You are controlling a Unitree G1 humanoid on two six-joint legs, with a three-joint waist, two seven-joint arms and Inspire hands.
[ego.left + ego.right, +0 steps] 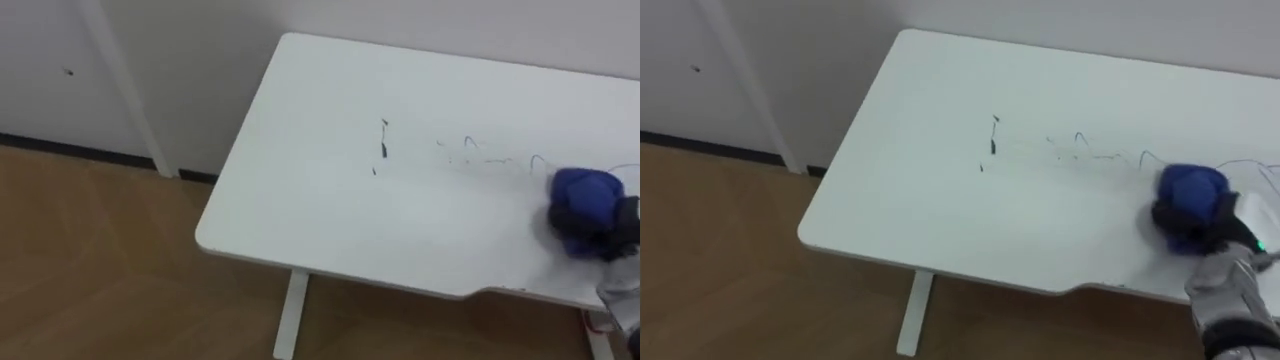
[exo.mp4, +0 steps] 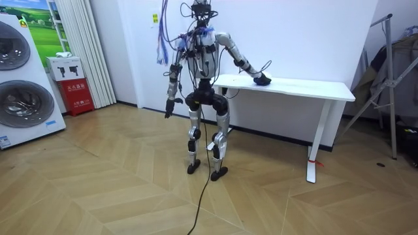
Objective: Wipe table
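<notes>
The right hand clutches the blue cloth, pressed onto the table beside pen marks.

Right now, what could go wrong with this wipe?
1. The dark pen marks lie well left of the blue cloth; a short stroke may miss them.
2. The cloth sits near the front edge of the white table; the right hand could drag it off.

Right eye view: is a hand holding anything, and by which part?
The right hand holds the bunched blue cloth by its near side, on the white table.
</notes>
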